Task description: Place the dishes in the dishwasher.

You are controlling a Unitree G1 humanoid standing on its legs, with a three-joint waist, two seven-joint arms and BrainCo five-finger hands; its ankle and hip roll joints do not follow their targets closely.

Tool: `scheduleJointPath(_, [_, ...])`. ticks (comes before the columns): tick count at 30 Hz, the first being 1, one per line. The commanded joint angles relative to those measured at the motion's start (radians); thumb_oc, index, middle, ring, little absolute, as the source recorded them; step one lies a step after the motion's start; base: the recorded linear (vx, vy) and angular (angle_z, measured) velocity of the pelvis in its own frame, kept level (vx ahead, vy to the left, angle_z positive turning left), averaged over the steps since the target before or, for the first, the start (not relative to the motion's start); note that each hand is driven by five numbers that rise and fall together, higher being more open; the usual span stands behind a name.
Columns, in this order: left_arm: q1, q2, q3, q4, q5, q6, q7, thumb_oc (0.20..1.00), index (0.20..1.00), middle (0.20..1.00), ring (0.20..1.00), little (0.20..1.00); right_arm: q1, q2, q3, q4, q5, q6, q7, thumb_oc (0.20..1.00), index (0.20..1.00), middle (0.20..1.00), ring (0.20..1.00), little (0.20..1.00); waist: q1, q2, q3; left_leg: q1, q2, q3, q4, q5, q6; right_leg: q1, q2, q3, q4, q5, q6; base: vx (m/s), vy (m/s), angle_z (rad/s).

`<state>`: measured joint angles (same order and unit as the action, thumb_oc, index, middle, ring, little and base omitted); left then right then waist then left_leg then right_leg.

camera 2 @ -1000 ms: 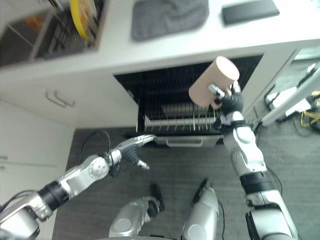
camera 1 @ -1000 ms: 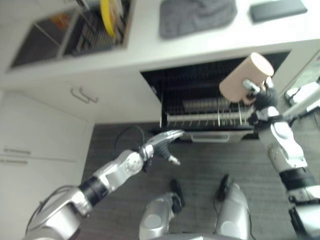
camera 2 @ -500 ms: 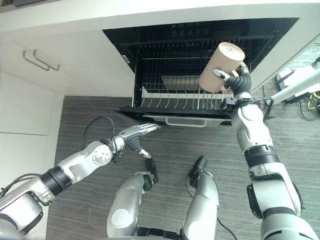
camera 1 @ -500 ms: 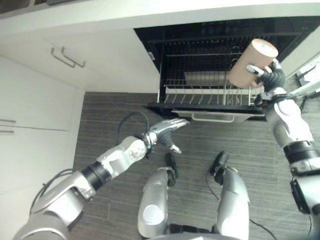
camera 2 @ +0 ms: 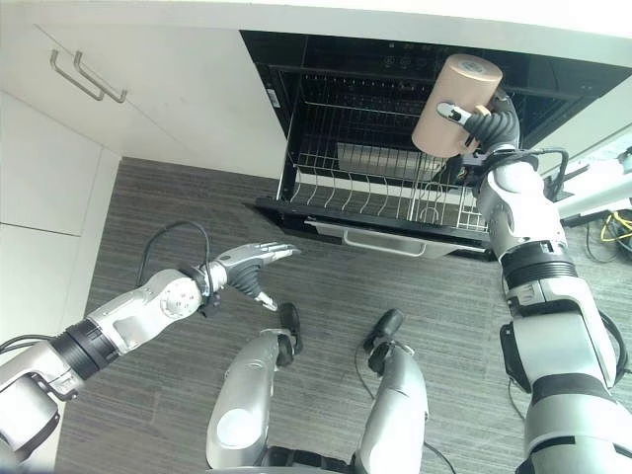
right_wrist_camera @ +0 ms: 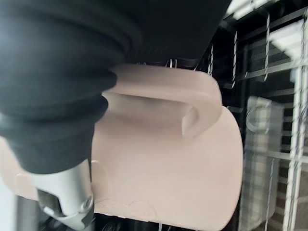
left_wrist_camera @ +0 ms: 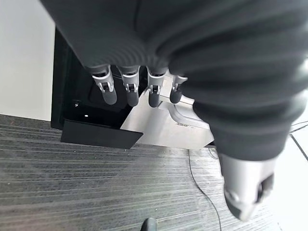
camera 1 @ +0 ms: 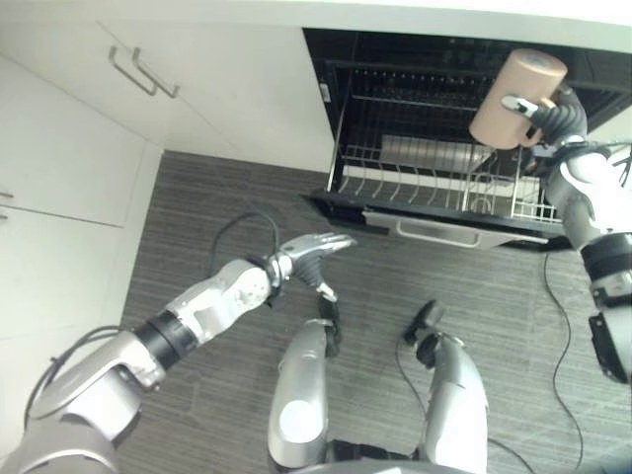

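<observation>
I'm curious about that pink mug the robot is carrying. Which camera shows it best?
The right wrist view: the mug and its handle show very close, in the right hand. Both eye views show it smaller, held above the dishwasher rack. The left wrist view faces the floor and the dishwasher's front.

**Dishwasher rack and floor**

A wire rack (camera 2: 380, 202) is pulled out of the open dishwasher (camera 2: 395, 89) at upper right of the head views. The door's grey detergent dispenser shows through it. Dark striped floor (camera 2: 178, 197) spreads below, beside white cabinets (camera 2: 59, 148).
</observation>
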<state>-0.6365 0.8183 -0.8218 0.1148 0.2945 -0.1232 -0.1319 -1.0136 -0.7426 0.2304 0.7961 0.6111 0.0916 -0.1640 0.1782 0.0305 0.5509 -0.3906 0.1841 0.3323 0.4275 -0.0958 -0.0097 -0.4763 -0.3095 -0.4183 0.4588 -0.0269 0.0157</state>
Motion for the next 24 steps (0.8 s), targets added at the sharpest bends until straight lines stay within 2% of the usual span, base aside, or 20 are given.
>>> scheduleJointPath(1, [0.004, 0.057, 0.033, -0.134, -0.022, -0.055, -0.015, 1.0, 1.0, 1.0, 1.0, 1.0, -0.07, -0.072, 0.028, -0.002, 0.046, -0.024, -0.033, 0.2, 0.2, 0.2, 0.2, 0.2, 0.036, -0.006, -0.031, -0.011, 0.028, -0.068, -0.007, -0.002, -0.032, 0.115, -0.072, -0.01, 0.031, -0.07, 0.146, 0.02, -0.056, 0.05])
scheduleJointPath(8, [0.005, 0.14, 0.045, -0.168, -0.066, -0.093, -0.022, 1.0, 1.0, 1.0, 1.0, 1.0, -0.142, -0.092, 0.077, 0.175, 0.085, -0.022, -0.085, 0.2, 0.2, 0.2, 0.2, 0.2, 0.072, -0.019, -0.031, -0.032, 0.036, -0.085, -0.002, 0.0, -0.036, 0.12, -0.063, -0.037, 0.036, -0.07, 0.149, 0.03, -0.051, 0.08])
scheduleJointPath(14, [0.013, 0.167, 0.062, -0.192, -0.092, -0.1, -0.002, 1.0, 1.0, 1.0, 1.0, 1.0, -0.147, -0.096, 0.081, 0.22, 0.093, -0.011, -0.087, 0.2, 0.2, 0.2, 0.2, 0.2, 0.083, -0.019, -0.031, -0.058, 0.035, -0.101, 0.004, 0.0, -0.038, 0.103, -0.058, -0.039, 0.042, -0.07, 0.15, 0.0, -0.039, 0.03])
scheduleJointPath(18, [0.022, 0.195, 0.128, -0.256, -0.113, -0.125, 0.094, 1.0, 1.0, 1.0, 1.0, 1.0, -0.098, -0.082, 0.071, 0.217, 0.075, -0.013, -0.086, 0.2, 0.2, 0.2, 0.2, 0.2, 0.091, -0.008, -0.031, -0.08, 0.031, -0.106, 0.002, 0.006, -0.039, 0.084, -0.064, -0.049, 0.046, -0.069, 0.153, 0.0, -0.034, 0.03])
scheduleJointPath(20, [0.02, 0.216, 0.212, -0.321, -0.139, -0.155, 0.115, 1.0, 1.0, 1.0, 1.0, 1.0, -0.064, -0.083, 0.037, 0.216, 0.056, -0.009, -0.089, 0.2, 0.2, 0.2, 0.2, 0.2, 0.094, 0.009, -0.031, -0.083, 0.023, -0.105, -0.002, 0.009, -0.041, 0.073, -0.073, -0.05, 0.05, -0.068, 0.155, 0.0, 0.0, 0.0])
scheduleJointPath(24, [-0.036, 0.21, 0.258, -0.347, -0.125, -0.164, 0.168, 1.0, 1.0, 1.0, 1.0, 1.0, -0.049, -0.061, 0.023, 0.223, 0.044, -0.019, -0.093, 0.2, 0.2, 0.2, 0.2, 0.2, 0.088, 0.019, -0.031, -0.088, 0.019, -0.1, -0.01, 0.016, -0.046, 0.058, -0.084, -0.052, 0.054, -0.066, 0.157, -0.02, 0.005, 0.03])
